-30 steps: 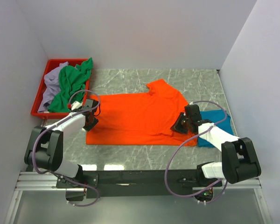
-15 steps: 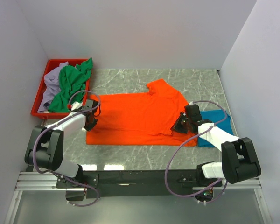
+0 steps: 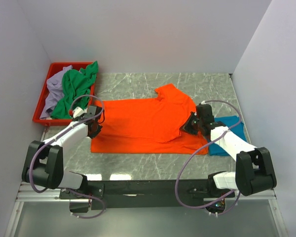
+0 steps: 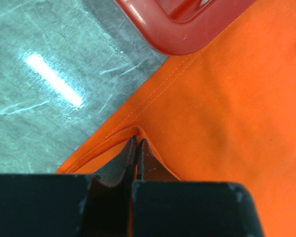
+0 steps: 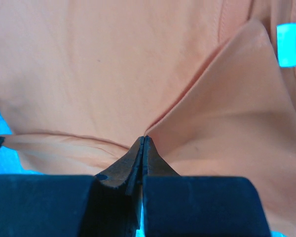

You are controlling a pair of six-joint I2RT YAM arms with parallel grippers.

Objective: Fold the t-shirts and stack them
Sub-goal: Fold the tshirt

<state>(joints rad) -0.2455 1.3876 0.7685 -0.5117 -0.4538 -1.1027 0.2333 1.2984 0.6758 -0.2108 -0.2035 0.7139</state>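
Left wrist: tool (image 4: 136,143) tight on orange t-shirt (image 4: 227,113)

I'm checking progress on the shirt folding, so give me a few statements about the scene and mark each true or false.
1. The left claw and the right claw are both shut on the orange t-shirt. True.
2. The green t-shirt lies flat on the table. False: it is heaped in the red tray with the lavender t-shirt.
3. The teal t-shirt lies on the table by the right arm. True.
4. The orange t-shirt is folded small. False: it lies spread out.
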